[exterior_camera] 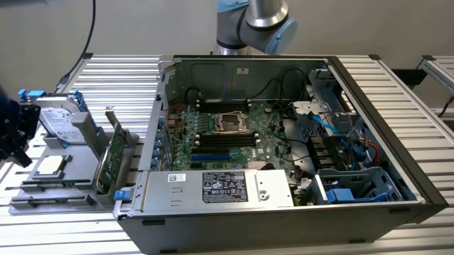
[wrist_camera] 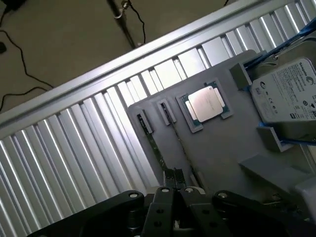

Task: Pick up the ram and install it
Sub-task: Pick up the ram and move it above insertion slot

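In the exterior view, an open computer case (exterior_camera: 234, 234) lies on its side on the slatted counter (exterior_camera: 120, 74), so its board faces up for work from above. At the exterior view's left, a grey tray (exterior_camera: 42, 204) holds the parts apart in their own seats: a hard drive (exterior_camera: 60, 125), a processor chip (exterior_camera: 50, 166) and a tall expansion card (exterior_camera: 110, 159) standing on edge. The ram (exterior_camera: 55, 184) lies low along the tray's near side, a slim green strip. The gripper (exterior_camera: 20, 156) hangs just above that end of the tray.

In the wrist view, the gripper (wrist_camera: 174, 175) points down at the tray (wrist_camera: 212, 148). Its jaws are pressed almost together above the tray, clear of the ram (wrist_camera: 155, 148), which shows edge-on as a thin dark line in a narrow slot.
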Motion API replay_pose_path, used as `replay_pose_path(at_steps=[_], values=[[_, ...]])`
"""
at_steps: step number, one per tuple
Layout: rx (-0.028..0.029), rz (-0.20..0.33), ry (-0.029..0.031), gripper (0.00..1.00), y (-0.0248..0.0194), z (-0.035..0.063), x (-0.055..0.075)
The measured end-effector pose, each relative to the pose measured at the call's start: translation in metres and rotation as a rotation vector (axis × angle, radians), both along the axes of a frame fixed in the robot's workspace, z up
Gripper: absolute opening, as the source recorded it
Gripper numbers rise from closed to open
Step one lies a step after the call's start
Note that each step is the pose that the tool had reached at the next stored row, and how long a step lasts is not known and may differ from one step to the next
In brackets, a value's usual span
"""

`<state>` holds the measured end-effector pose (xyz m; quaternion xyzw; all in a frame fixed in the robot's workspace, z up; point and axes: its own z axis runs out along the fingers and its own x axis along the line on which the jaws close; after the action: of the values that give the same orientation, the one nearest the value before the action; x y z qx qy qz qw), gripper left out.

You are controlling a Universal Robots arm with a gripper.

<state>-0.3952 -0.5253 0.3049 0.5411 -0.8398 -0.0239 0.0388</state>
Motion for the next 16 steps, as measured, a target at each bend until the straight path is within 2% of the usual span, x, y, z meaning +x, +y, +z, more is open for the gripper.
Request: replay_pose_path(at_steps=[16], values=[[0.0,0.292,-0.0001,0.11,0.0,-0.0111,0.0]])
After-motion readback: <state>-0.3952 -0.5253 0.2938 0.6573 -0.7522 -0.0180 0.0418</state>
